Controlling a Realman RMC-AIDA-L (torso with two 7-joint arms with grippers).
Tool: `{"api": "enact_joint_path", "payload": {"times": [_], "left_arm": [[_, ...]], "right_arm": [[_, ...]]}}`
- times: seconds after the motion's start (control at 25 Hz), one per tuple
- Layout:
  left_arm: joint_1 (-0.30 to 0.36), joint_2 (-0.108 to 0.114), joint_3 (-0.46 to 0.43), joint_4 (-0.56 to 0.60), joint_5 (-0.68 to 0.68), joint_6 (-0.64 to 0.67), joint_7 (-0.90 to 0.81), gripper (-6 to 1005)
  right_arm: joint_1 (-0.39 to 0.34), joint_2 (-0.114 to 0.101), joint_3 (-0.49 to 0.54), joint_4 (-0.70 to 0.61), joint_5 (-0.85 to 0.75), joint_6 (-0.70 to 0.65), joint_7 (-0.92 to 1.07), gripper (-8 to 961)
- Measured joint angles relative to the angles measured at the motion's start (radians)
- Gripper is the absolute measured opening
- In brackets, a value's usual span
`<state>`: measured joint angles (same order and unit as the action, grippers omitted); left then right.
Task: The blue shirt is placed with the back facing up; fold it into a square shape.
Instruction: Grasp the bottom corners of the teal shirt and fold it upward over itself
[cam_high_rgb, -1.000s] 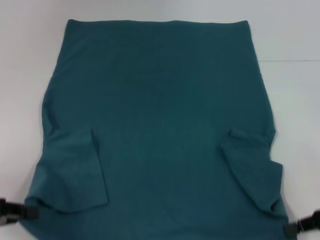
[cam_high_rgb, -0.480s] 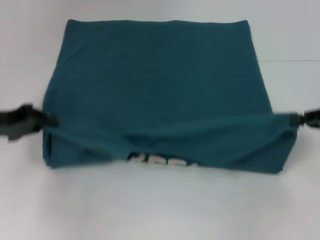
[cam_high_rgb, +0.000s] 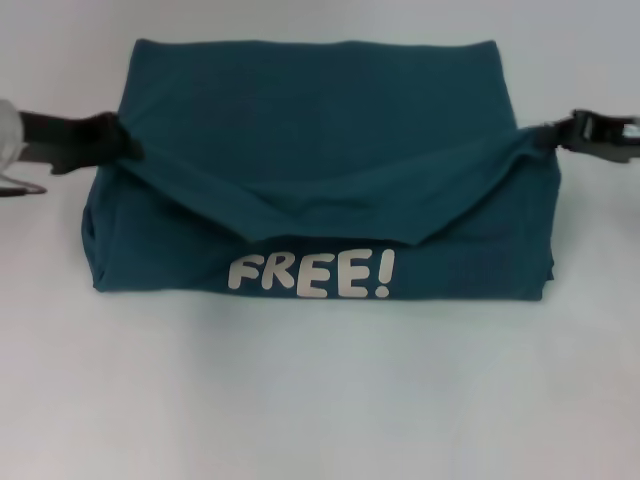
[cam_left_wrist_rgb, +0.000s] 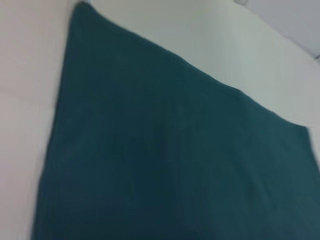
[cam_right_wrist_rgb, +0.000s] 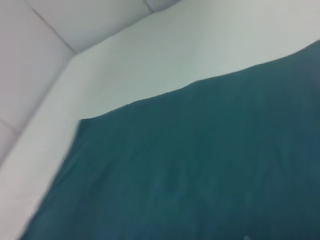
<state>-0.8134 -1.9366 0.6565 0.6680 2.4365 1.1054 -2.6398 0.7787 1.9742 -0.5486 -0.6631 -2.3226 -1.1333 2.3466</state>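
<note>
One blue shirt (cam_high_rgb: 320, 170), two grippers, one white table (cam_high_rgb: 320, 400). Nearest the robot: bare table surface, then the shirt's near fold line lying on it. Above that fold sits the turned-over layer, front side up, with white "FREE!" lettering (cam_high_rgb: 311, 274) readable, one word, five characters. The lifted edge of this layer sags in a shallow V at the middle and rises toward both sides, where it is held off the table. Left gripper (cam_high_rgb: 118, 140) at the shirt's left side, pinching the cloth corner; right gripper (cam_high_rgb: 550, 135) at the right side, likewise clamped on its corner. Both arms are cut off by the frame edges; fingertips are partly buried in cloth. Beyond the held edge the plain back of the shirt lies flat, its far hem straight near the table's far side. Sleeves and collar hidden inside the fold. Both wrist views show only teal cloth and pale table; no fingers visible there.
</note>
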Motion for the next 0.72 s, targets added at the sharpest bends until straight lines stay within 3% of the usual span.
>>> {"api": "enact_joint_path", "payload": {"times": [0.16, 0.32, 0.52, 0.72], "left_arm": [[0.0, -0.035, 0.079, -0.015, 0.001, -0.165, 0.001, 59], [-0.006, -0.046, 0.147, -0.06, 0.001, -0.289, 0.005, 62], [-0.012, -0.069, 0.192, -0.073, 0.001, -0.394, 0.011, 66], [-0.018, -0.075, 0.195, -0.075, 0.001, -0.46, 0.008, 70]], "right_arm": [[0.024, 0.009, -0.115, 0.046, -0.001, 0.185, 0.027, 16], [0.043, 0.022, -0.19, 0.096, -0.002, 0.339, 0.023, 18], [0.062, 0.041, -0.217, 0.115, 0.002, 0.447, 0.015, 20], [0.087, 0.047, -0.224, 0.117, 0.002, 0.514, 0.015, 22]]}}
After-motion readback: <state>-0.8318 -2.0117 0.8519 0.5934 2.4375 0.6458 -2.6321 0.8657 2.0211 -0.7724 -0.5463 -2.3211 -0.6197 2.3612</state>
